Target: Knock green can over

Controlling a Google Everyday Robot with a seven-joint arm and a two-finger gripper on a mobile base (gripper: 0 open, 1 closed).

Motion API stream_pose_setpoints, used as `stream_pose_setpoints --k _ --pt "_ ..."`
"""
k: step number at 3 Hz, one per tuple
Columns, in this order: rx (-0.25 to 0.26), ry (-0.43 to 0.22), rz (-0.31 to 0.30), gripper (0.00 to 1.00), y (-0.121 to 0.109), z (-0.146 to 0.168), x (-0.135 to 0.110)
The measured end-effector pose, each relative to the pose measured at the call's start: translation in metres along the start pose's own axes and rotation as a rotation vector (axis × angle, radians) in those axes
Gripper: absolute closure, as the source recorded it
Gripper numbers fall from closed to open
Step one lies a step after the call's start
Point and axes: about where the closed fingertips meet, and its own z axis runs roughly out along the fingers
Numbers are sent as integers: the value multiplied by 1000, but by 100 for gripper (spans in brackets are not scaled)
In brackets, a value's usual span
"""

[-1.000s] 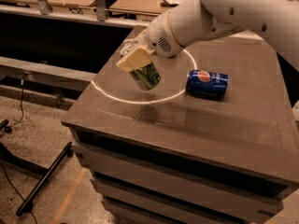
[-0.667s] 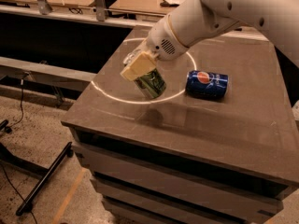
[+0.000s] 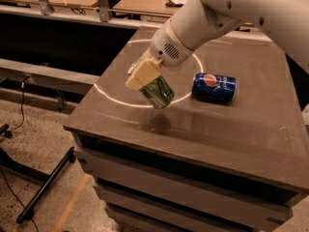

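Gripper sits over the left-centre of the table, at the end of the white arm reaching in from upper right. Fingers closed narrowly around the green can; one tan pad lies flat against the can's upper side, the other finger is hidden behind it. Green can is tilted, its end angled down toward the camera, apparently clear of the tabletop, with a shadow below it. It hangs over the near edge of a white ring marked on the table. Blue can lies on its side just right, apart from the gripper.
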Motion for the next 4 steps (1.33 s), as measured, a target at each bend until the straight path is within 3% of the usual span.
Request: stream_pose_setpoints --k 1,2,4 --pt "-2 1 -2 100 1 1 -1" --pt "18 59 -10 100 2 2 -1" --pt "101 320 -54 100 9 21 -3"
